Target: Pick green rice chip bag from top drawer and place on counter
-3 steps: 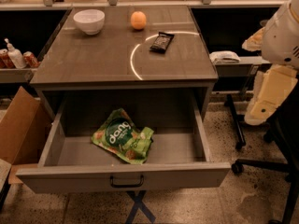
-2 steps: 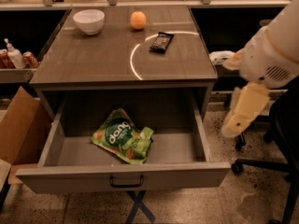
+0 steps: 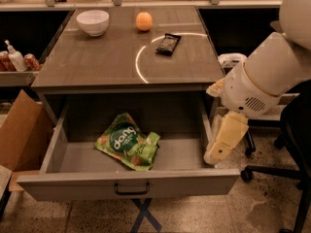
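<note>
The robot's cream-coloured gripper hangs low at the open top drawer's right wall, just outside the box, pointing down toward the speckled floor; whether it is spread or pressed together cannot be told from this angle, and it holds nothing; the white arm rises behind and above it toward the frame's upper right corner. The green rice chip bag lies flat on the drawer bottom, well apart from the gripper and on the camera's left of it, at about the same height in the frame, its dark "dang" logo facing up; the drawer's dark handle sits below and to the camera's left of the gripper. The counter spreads above the gripper and farther from the camera, marked by a thin white circle line; on it, well beyond the gripper, stand a white bowl and an orange, with a small black wrapper nearest the gripper's side. A cardboard box leans at the drawer's far side from the gripper; a dark office chair stands just past the gripper toward the frame's right edge.
</note>
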`<control>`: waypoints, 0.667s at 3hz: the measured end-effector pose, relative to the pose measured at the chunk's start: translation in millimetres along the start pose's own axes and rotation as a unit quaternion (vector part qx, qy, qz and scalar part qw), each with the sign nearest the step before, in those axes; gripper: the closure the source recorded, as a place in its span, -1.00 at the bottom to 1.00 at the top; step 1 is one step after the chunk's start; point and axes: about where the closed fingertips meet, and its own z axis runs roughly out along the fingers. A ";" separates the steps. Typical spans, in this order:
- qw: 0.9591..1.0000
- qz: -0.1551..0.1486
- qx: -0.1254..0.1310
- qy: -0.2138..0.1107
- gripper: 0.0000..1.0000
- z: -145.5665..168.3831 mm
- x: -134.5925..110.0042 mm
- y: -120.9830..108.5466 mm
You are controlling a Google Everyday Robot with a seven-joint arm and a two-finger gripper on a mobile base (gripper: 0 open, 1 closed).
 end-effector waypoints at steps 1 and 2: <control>1.000 0.022 -0.014 -0.010 -1.00 26.1 -14.9 -12.4; 0.998 0.054 -0.027 -0.015 -1.00 68.5 -43.1 -32.1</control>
